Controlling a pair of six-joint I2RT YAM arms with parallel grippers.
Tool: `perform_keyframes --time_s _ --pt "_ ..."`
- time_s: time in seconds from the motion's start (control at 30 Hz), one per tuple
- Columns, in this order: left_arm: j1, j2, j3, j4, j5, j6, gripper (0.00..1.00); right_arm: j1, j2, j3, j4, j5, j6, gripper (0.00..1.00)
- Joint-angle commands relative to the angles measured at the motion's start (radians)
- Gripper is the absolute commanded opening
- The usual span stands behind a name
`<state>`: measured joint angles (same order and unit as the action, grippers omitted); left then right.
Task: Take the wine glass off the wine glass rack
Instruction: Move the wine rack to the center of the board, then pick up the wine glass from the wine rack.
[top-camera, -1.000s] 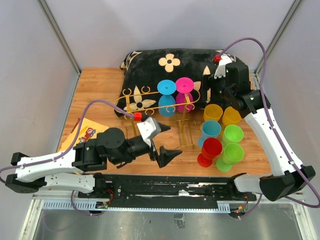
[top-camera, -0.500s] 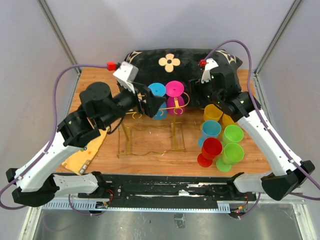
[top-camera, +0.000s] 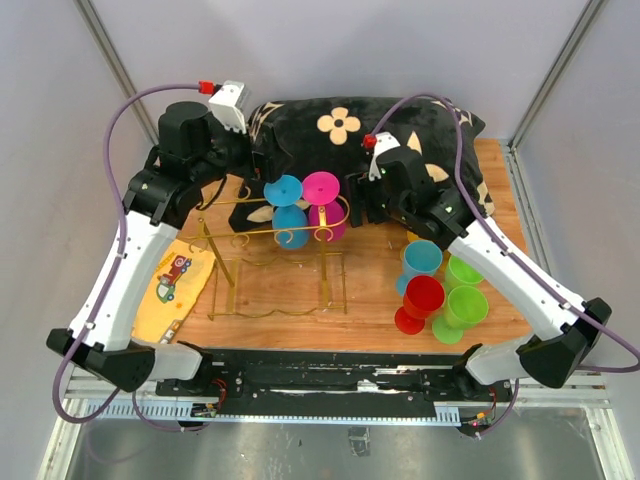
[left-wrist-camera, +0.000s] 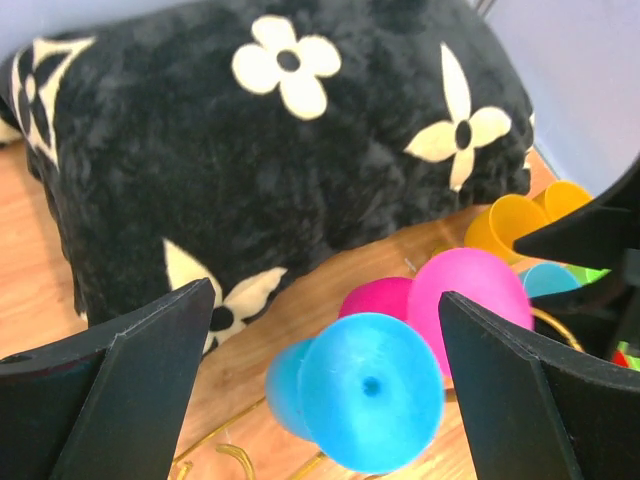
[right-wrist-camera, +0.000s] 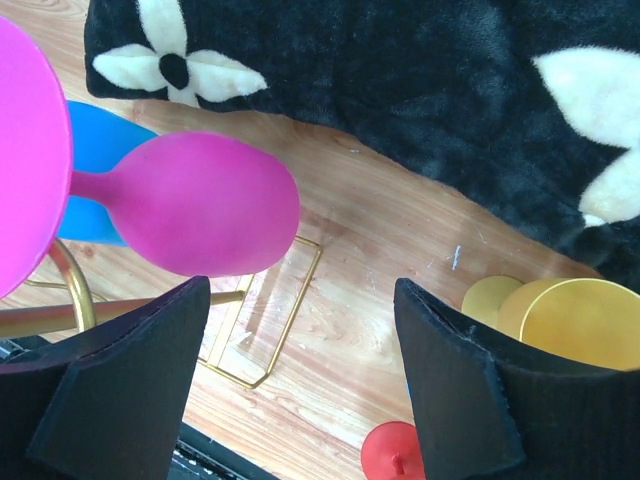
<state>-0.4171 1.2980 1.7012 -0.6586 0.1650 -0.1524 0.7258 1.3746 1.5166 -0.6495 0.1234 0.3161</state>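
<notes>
Top external: rack (top-camera: 245, 236) holds blue glass (top-camera: 284, 190), pink glass (top-camera: 321, 187).

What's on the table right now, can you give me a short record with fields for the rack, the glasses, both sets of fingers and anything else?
rack: gold wire rack on the wooden table, in front of the black flowered pillow
glasses on rack: blue glass and pink glass, side by side
left fingers: open, blue glass just ahead, not gripped
right fingers: open, pink glass just ahead, holding nothing
elsewhere: coloured cups right of the rack, booklet to its left
</notes>
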Motion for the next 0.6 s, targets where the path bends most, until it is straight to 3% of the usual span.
perform_keyframes --time_s 0.0,0.2,0.43,0.57 --pt "0.089 -0.004 -0.027 -0.027 0.156 0.031 1.00 0.047 0.017 0.037 0.016 0.034 0.044 0.75" --pt "0.155 -0.001 -0.058 -0.048 0.345 0.071 0.97 0.059 0.004 0.022 0.017 0.040 0.052 0.76" --pt "0.201 0.027 -0.083 -0.133 0.529 0.145 0.84 0.059 -0.043 -0.027 0.030 0.053 0.048 0.77" --pt "0.201 0.055 -0.096 -0.188 0.542 0.199 0.77 0.059 -0.059 -0.040 0.030 0.055 0.046 0.77"
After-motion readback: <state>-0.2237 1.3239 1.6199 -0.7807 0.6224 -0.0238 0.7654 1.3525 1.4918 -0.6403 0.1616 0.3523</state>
